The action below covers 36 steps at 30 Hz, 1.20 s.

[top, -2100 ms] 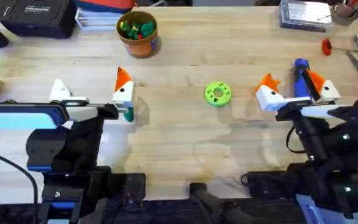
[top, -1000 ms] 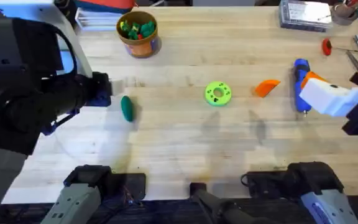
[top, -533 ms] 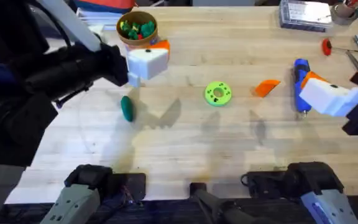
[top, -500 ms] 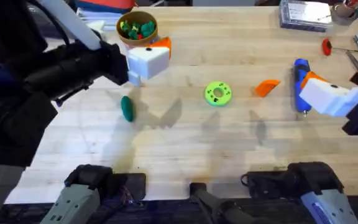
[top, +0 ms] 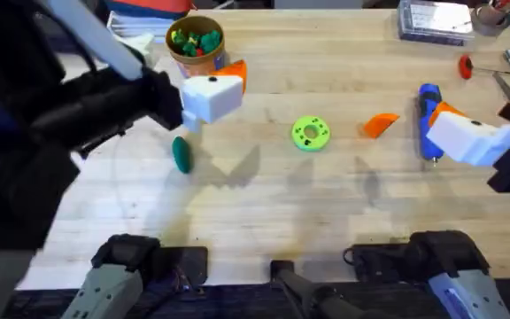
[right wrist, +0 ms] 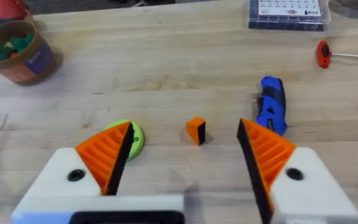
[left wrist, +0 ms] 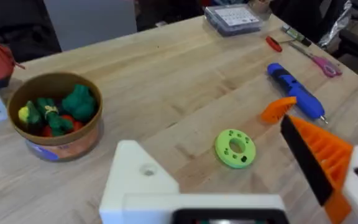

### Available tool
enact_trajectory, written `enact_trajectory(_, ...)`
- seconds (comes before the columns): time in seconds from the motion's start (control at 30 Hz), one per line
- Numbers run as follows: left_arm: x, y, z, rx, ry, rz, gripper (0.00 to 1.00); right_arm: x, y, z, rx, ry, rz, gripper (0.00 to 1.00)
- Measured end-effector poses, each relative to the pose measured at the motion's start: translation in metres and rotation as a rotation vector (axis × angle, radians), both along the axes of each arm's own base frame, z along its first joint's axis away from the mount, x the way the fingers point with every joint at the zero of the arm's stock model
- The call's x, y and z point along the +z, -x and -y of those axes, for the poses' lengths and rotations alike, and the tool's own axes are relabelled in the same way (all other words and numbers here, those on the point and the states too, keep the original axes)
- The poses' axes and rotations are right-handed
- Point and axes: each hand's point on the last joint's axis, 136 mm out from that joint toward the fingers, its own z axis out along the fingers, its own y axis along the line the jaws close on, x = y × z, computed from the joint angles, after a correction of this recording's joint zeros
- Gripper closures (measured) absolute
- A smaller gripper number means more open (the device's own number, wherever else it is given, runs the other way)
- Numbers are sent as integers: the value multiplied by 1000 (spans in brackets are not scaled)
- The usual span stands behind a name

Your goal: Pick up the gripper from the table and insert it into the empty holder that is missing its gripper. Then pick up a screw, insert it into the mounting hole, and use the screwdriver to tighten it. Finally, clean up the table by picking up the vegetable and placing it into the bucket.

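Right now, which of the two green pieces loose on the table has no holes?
The vegetable: dark teal, oblong and solid, lying left of centre in the overhead view. The lime disc mid-table is round with holes.

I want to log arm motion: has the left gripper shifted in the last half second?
Yes. The left gripper has crept slightly down in the overhead view.
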Motion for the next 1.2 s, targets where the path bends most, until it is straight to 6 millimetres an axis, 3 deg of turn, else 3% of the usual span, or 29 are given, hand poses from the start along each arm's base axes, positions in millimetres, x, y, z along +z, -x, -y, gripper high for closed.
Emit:
enact_trajectory(0.2, -6, 32, -6, 23, 12, 205, 16, 0, 0, 0, 0, 0, 0, 7)
enact_trajectory(0.43, -53, 57, -9, 26, 30, 372, 16, 0, 0, 0, 0, 0, 0, 7)
enact_trajectory(0.67, -70, 52, -9, 36, 74, 447, 15, 0, 0, 0, 0, 0, 0, 7)
enact_trajectory(0.87, -85, 49, -10, 46, 84, 393, 15, 0, 0, 0, 0, 0, 0, 7)
enact_trajectory(1.0, -107, 48, -10, 49, 75, 286, 15, 0, 0, 0, 0, 0, 0, 7)
enact_trajectory(1.2, -109, 51, -7, 31, 80, 275, 15, 0, 0, 0, 0, 0, 0, 9)
